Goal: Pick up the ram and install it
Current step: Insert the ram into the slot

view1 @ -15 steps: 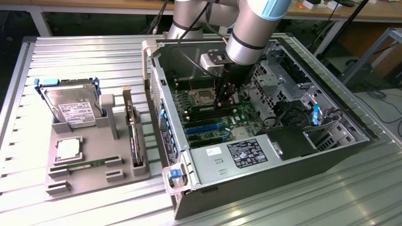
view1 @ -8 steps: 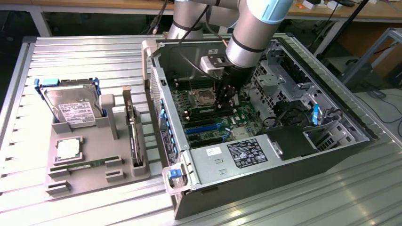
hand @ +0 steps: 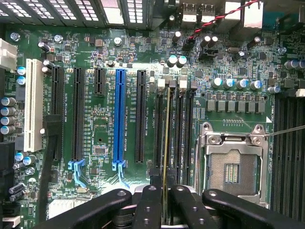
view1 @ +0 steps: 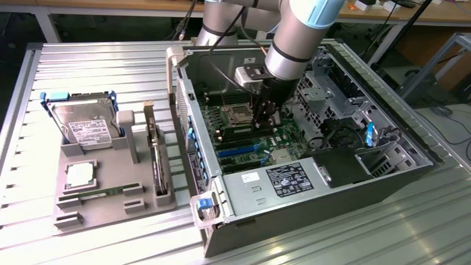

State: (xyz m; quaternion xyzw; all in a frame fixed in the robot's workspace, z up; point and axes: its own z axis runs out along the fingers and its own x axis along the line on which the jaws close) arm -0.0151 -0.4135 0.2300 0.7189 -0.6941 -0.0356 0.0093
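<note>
Ok, so the arm is reaching down into the open case [view1: 294, 182] and the gripper [hand: 166, 192] is clamped on the ram [hand: 166, 133]. In the wrist view you see the stick edge-on, just a thin yellowish line pinched between the two inner fingers [hand: 148, 205]. It runs along the black memory slots [hand: 183, 124] that sit right beside the socket [hand: 232, 167], on the side facing the blue slot [hand: 119, 119]. The stick lines up lengthwise with one of those slots, the second one counting from the blue slot's side as far as I can make out. I honestly can't tell if it's seated or just hanging over the slot. The socket itself is open, with its metal frame showing.

In the exterior view the gripper hangs just next to the socket, low over the board [view1: 283, 144]. Well away from the socket, outside the case, is a gray tray [view1: 110, 218]. It holds a spare stick [view1: 99, 193] lying flat, a silver chip [view1: 79, 175], a hard drive [view1: 87, 126] and a long card [view1: 156, 160] standing on edge on the side nearest the case.
</note>
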